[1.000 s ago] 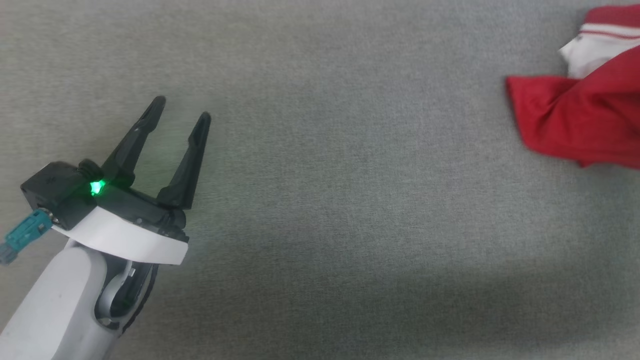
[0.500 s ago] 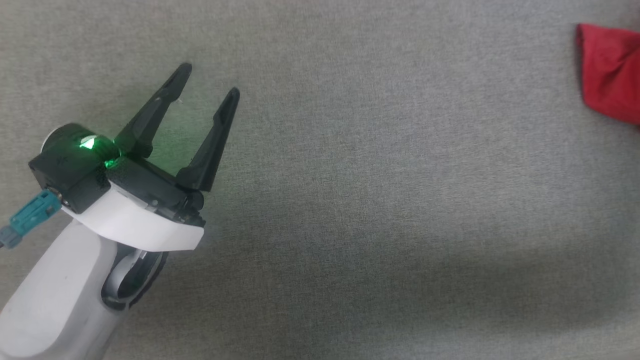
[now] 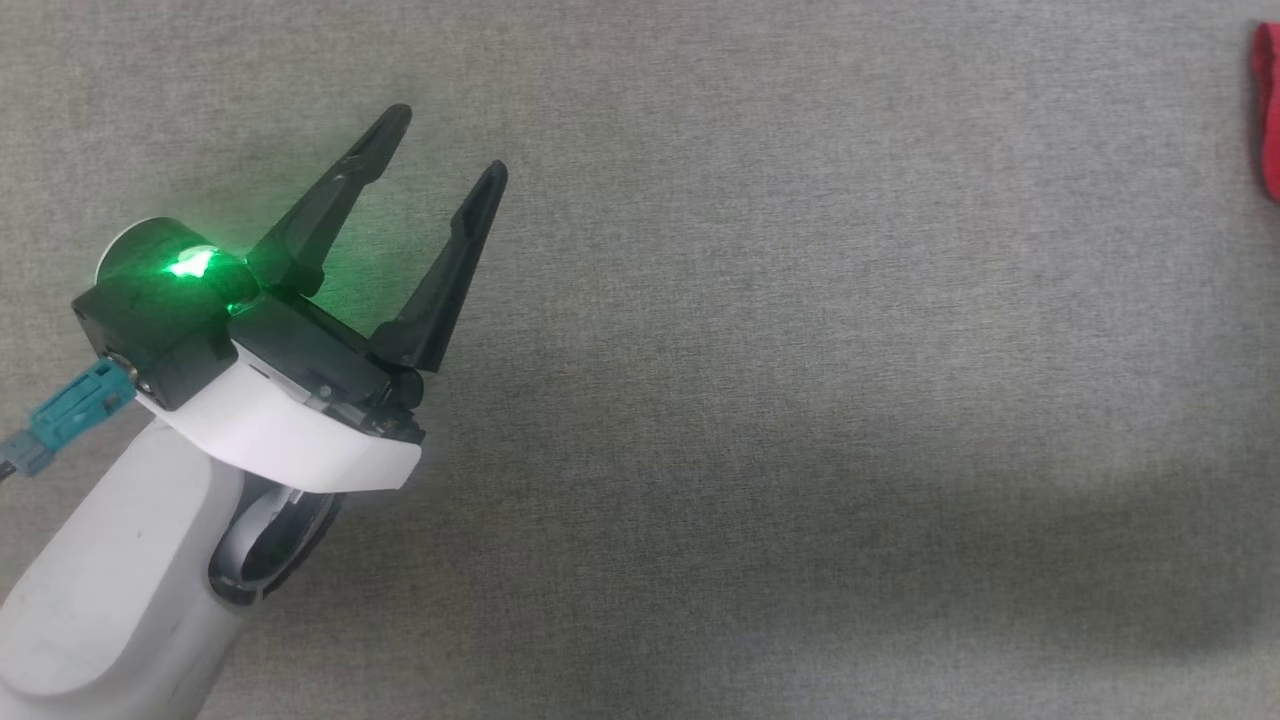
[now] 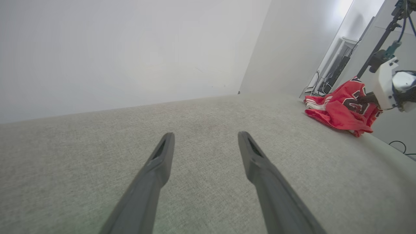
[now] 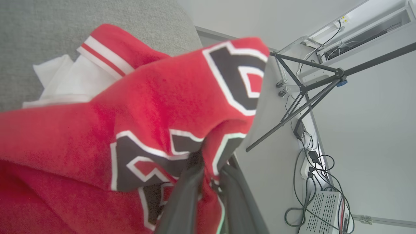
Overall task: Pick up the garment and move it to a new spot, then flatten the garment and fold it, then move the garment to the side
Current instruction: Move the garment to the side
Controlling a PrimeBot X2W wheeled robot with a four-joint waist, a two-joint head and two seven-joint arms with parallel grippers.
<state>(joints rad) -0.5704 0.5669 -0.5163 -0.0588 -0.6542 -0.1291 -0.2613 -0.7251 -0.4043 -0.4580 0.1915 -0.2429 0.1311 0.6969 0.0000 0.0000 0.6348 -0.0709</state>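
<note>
The garment [image 5: 152, 107] is a red jersey with white striped panels and black-and-white lettering. My right gripper [image 5: 209, 165] is shut on a fold of it, the cloth bunched over the fingers. In the left wrist view the garment [image 4: 338, 110] sits in a heap at the far right of the grey surface, with the right arm's pale wrist against it. A red sliver of the garment [image 3: 1268, 120] shows at the head view's right edge. My left gripper [image 3: 452, 140] hovers open over bare grey fabric at the left, its fingers [image 4: 162, 156] holding nothing.
The grey fabric surface [image 3: 760, 380] stretches wide between the left gripper and the garment. Past its far right edge stand a black tripod [image 5: 305, 94], cables and a grey box [image 5: 325, 208] on the floor. A white wall [image 4: 130, 55] rises behind.
The garment has slid rightward and nearly out of the head view. The left gripper now sits higher and a little further right in that view, still open.
</note>
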